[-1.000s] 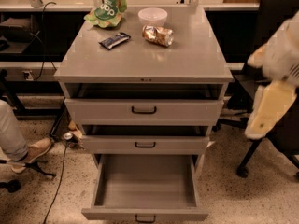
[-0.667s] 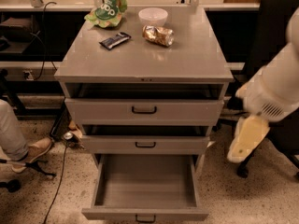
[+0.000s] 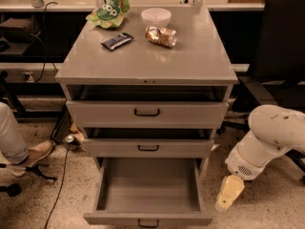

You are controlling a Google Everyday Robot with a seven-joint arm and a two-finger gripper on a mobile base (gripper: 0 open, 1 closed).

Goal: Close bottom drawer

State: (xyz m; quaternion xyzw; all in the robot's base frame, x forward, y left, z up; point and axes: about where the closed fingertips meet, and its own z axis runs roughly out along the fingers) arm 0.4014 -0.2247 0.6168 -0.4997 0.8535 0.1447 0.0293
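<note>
Three drawers front the grey cabinet (image 3: 190, 56), which stands up and left of the gripper (image 3: 229, 193). The bottom drawer (image 3: 147, 190) is pulled far out, just left of the gripper and apart from it. The white arm (image 3: 267, 137) holds the gripper low, pointing down; whether it is released or clenched cannot be told. A bowl (image 3: 156, 17) sits far above-left.

The lower edge is cropping the grey metal bottom drawer (image 3: 147, 187) and its black loop handle (image 3: 148, 223), left of the cream gripper (image 3: 228, 197).
</note>
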